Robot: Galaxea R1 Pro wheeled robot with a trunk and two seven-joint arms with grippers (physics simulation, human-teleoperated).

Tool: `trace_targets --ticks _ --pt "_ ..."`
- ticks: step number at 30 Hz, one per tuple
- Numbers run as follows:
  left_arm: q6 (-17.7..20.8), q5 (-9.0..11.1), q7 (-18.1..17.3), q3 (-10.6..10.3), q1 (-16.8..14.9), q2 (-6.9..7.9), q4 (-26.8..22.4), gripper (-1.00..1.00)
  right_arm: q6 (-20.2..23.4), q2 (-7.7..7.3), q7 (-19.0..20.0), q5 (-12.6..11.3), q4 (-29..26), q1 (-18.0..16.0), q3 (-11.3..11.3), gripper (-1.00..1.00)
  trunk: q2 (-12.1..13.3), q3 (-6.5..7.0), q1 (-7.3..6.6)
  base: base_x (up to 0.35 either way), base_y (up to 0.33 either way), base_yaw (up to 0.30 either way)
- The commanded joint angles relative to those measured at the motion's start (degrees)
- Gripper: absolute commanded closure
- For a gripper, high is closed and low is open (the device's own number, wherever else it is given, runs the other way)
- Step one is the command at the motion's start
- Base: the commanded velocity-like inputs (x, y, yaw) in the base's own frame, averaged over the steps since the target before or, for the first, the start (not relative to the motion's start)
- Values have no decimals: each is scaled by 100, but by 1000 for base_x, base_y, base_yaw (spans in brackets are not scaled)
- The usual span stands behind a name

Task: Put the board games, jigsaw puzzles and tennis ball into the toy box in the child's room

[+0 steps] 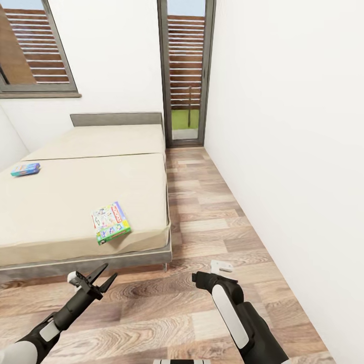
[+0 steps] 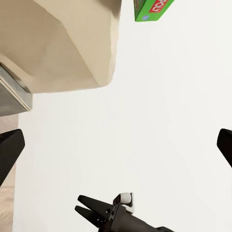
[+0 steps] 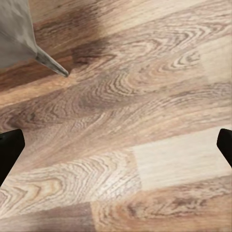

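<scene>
bed: 2 board games (apart) | left claw spread | right claw spread

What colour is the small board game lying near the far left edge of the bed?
Teal-blue, with small multicoloured print on top; the small board game shows best in the head view.

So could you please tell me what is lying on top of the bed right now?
Two board games lie on the bed: a white board game with a green edge near its front corner, and a small teal-blue board game by its left side. The mattress's far left runs out of frame.
</scene>
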Motion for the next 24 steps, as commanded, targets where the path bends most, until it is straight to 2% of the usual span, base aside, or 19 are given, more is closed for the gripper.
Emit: trace_targets --ticks 1,10,14,17,18,21,22,24 --pt "62 41 -24 -40 6 3 -4 -100 7 -1 -61 -59 -4 -4 7 -100 -2 -5 -1 3 0 0" --pt "68 43 -38 -29 61 52 -18 -100 6 -9 -82 -55 -21 -4 -37 -100 -2 -5 -1 1 0 0" --pt "70 43 -36 -27 69 56 -18 -100 4 -22 -85 -46 -63 -4 -246 -100 -2 -5 -1 0 0 0" --pt "68 43 -42 -22 72 61 -20 -100 -12 -30 -89 -43 -192 -2 -608 -100 -2 -5 -1 0 0 0" --pt "67 43 -50 -20 73 65 -19 -100 -23 -37 -88 -42 -302 12 -848 -100 -2 -5 -1 0 0 0" --pt "67 47 -56 -25 73 96 -19 -100 -21 -71 -87 -43 -491 85 -1197 -100 -2 -5 -1 0 0 0" --pt "67 49 -60 -28 73 116 -18 -100 -8 -93 -87 -45 -634 162 -1394 -100 -2 -5 -1 0 0 0" --pt "68 50 -61 -29 74 132 -22 -100 3 -107 -87 -47 -777 237 -1548 -100 -2 -5 -1 0 0 0"
